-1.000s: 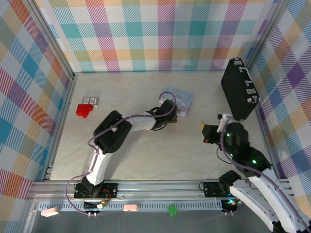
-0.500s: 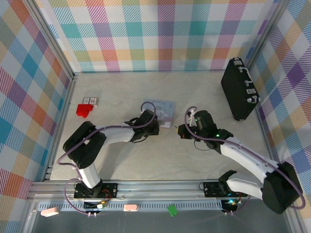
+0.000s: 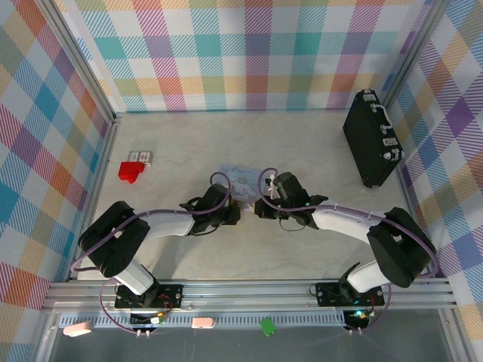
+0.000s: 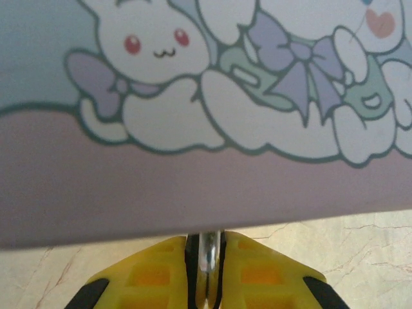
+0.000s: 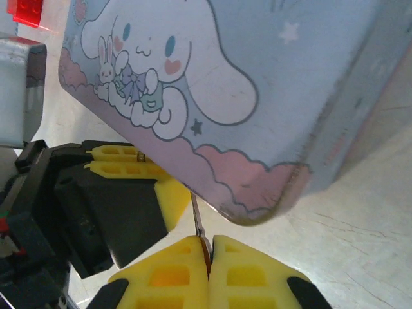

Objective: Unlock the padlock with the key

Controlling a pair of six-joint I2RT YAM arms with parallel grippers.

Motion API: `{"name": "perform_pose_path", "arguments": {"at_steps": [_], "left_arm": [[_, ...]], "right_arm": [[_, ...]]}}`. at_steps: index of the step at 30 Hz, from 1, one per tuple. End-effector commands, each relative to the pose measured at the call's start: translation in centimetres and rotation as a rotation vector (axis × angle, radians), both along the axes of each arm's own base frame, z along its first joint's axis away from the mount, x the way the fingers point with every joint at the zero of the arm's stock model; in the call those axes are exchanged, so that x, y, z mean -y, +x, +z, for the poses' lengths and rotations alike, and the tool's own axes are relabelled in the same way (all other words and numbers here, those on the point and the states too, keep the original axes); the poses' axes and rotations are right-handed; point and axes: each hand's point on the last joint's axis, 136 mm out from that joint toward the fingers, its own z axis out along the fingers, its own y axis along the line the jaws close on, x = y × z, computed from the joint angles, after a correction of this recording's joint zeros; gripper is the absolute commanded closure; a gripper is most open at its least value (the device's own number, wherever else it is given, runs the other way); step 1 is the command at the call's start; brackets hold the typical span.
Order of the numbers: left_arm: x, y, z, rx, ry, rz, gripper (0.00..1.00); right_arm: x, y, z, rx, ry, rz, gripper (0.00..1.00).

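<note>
— So, how far along is the unlocking?

— Not finished, by my reading. The left gripper (image 3: pixel 230 214) is pinched shut on a thin silvery bar, which I take for the pale metal part of the padlock (image 4: pixel 206 254). The right gripper (image 5: pixel 209 254) is closed on a slim metal sliver standing up from between its pads, most likely the key (image 5: pixel 197 222). The two grippers sit tip to tip, just beside each other, with the light blue tin (image 3: pixel 243 179) lying directly beyond both sets of fingertips.

— Is the key in the lock, then?

— I cannot tell. On the right wrist view the key rises toward the left gripper's yellow pads (image 5: pixel 125 168), but its tip ends in the shadow under the tin's corner. Nothing shows a shackle sprung open. I'd judge that seating the key, turning it and freeing the shackle are all left to do.

— What can't you make out?

— The padlock's dark body, mainly. It is tucked between the left gripper's pads and runs off the bottom of that wrist view. No keyhole is visible. From above, the grippers themselves cover the spot where they meet, and ahead of the left gripper the printed wall of the tin blocks everything else.
</note>
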Motion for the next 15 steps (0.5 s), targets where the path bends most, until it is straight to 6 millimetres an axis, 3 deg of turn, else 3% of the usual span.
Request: {"name": "perform_pose_path", "arguments": {"at_steps": [1,8,15], "left_arm": [[0.6,-0.1,1.4,0.065,-0.047,-0.035,0.86],[-1.7,-0.3,1.6,0.148,-0.055,0.035,0.79],[-0.7,-0.7,0.7,0.143,-0.096,-0.021,0.73]], "right_arm": [[-0.8,1.5,1.1,0.057,0.006,-0.007,1.0],[0.4,2.5,1.1,0.122,-0.087,-0.021,1.0],[0.4,3.0,1.5,0.157,-0.118,-0.004,1.0]]}}
